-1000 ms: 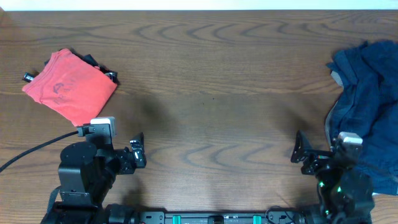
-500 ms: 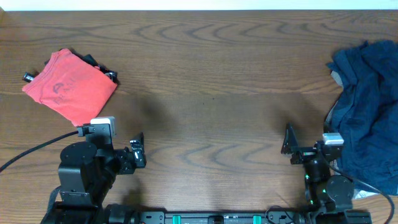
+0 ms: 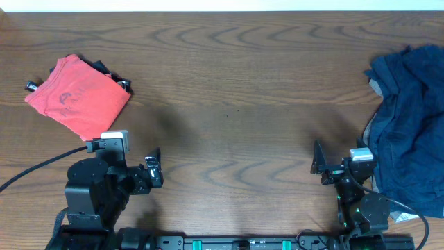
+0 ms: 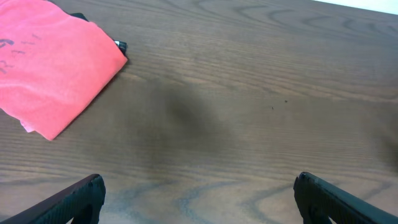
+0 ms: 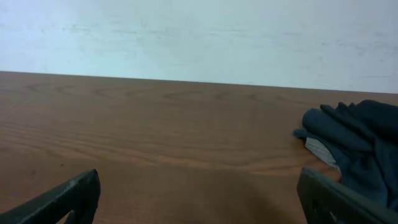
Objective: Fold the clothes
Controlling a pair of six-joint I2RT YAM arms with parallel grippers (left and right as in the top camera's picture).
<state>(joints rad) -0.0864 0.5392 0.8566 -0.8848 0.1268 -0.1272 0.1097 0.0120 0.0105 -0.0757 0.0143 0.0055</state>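
A folded coral-red T-shirt (image 3: 78, 97) lies at the table's far left, on top of a black garment (image 3: 111, 73) whose edge peeks out behind it. The left wrist view shows the red shirt (image 4: 56, 68) at upper left, well ahead of my left gripper (image 4: 197, 190). A crumpled pile of navy clothes (image 3: 409, 132) covers the right edge. My left gripper (image 3: 152, 170) is open and empty near the front. Just left of the navy pile, my right gripper (image 3: 319, 164) is open too, holding nothing. The right wrist view has the navy clothes (image 5: 354, 140) beyond the right finger, with the right gripper (image 5: 199, 190) over bare wood.
The wooden table (image 3: 236, 104) stretches between the two piles. A black cable (image 3: 41, 167) runs from the left arm's wrist camera toward the left edge. A pale wall (image 5: 199, 31) stands behind the far table edge.
My right arm has swung left, away from the navy pile, and its gripper now sits over bare wood. The left arm and the clothes have not moved.
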